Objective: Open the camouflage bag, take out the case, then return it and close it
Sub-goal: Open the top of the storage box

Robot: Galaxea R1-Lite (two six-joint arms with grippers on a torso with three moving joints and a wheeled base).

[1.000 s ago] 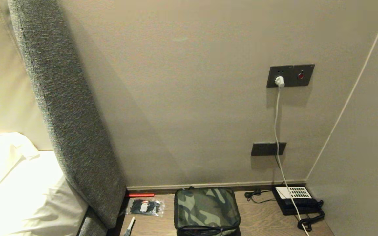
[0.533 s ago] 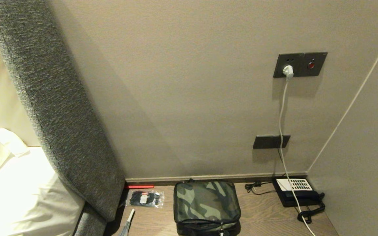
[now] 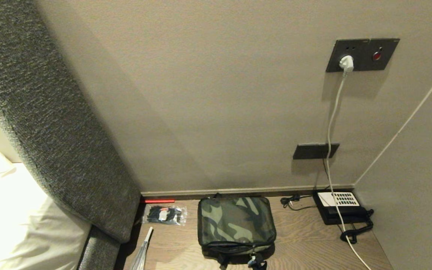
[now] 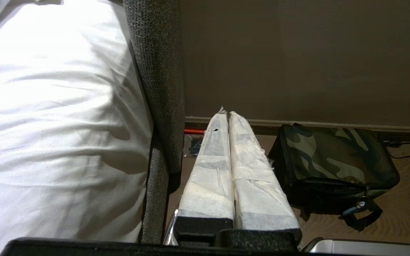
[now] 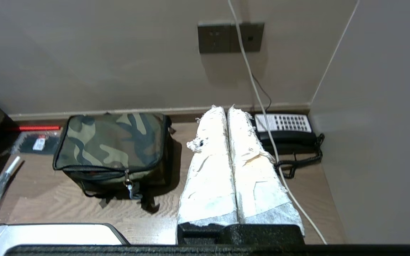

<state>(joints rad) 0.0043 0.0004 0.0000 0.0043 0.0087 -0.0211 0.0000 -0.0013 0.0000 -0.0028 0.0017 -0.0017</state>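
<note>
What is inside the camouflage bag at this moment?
Nothing can be seen inside: the boxy green-black camouflage fabric bag sits zipped shut on the wooden tabletop, its lid down. Any contents, including a case, are covered.

A black telephone sits in the corner beneath a white cable plugged into the wall socket.

no legible text, telephone keypad markings and packet label too small to read

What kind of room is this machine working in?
Probably a hotel bedroom: a white-sheeted bed with a grey padded headboard, and a corded telephone on the wooden bedside table beside a camouflage bag.
</note>
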